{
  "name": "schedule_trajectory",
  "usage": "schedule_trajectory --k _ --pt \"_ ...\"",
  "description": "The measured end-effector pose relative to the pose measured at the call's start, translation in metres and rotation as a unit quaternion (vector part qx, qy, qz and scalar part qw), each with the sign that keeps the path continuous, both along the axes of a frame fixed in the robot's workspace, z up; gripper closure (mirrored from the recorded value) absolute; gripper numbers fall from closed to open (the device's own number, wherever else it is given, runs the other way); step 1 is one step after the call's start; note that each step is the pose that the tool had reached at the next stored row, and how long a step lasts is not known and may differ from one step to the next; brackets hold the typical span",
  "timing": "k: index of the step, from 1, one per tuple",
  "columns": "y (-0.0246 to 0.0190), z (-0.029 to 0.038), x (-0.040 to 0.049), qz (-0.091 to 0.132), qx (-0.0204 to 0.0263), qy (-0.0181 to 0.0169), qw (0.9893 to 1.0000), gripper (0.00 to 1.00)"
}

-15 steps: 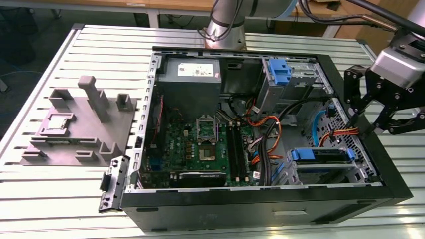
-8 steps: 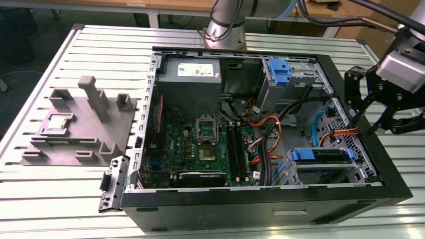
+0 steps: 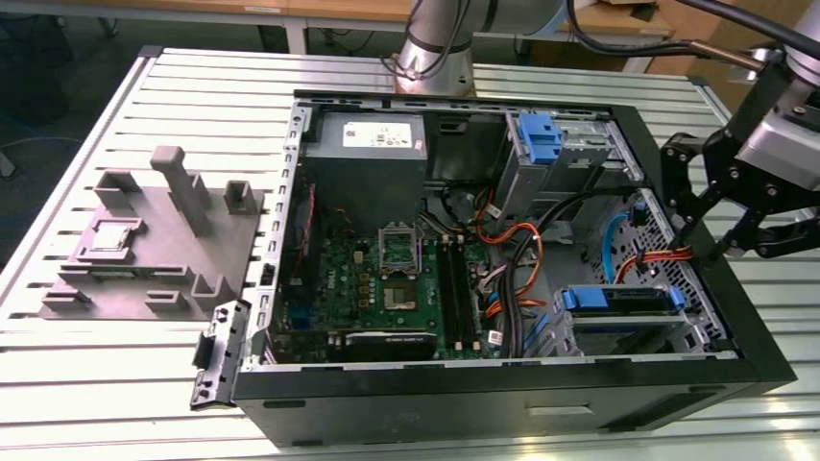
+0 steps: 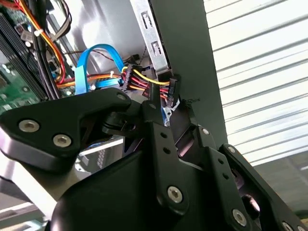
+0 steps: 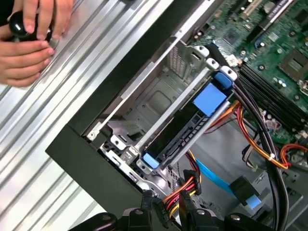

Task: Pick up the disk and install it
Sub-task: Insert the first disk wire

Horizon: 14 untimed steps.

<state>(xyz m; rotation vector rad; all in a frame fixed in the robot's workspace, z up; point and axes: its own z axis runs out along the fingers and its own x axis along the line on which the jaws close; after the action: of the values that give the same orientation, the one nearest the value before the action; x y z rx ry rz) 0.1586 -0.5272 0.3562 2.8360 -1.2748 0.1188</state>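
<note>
The gripper [image 3: 756, 226] hangs over the computer case's [image 3: 717, 279] side wall, holding nothing; its jaws are partly open. The disk [image 5: 185, 130] sits below it in the drive cage [image 5: 159, 96], with a cable bundle [image 5: 180, 190] crowding the nearest edge.

The bench [image 3: 115, 384] is a slatted aluminium top with grooves running across it. An open black computer case [image 3: 513, 389] lies on it, directly beneath and beside the end effector [image 3: 750, 226], which hangs over the case's right-hand side wall in the exterior view. A grey fixture block [image 3: 154, 245] with upright pegs sits on the bench well away from the end effector, beyond the case. In the first wrist view, a person's hands [image 5: 29, 41] rest on the bench [image 5: 33, 144] beside the case [image 5: 82, 154].
</note>
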Motion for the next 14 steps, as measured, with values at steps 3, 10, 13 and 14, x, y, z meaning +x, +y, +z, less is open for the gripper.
schedule_trajectory --k 3,10,13,14 --pt "0.0000 -0.0007 0.0000 0.020 -0.0003 -0.0002 0.9998 0.64" --pt "0.0000 -0.0025 0.0035 0.055 -0.0001 -0.0003 0.9985 0.64" --pt "0.0000 -0.0030 0.0049 0.065 -0.0003 -0.0003 0.9979 0.64" --pt "0.0000 -0.0030 0.0049 0.066 -0.0002 -0.0003 0.9978 0.66"
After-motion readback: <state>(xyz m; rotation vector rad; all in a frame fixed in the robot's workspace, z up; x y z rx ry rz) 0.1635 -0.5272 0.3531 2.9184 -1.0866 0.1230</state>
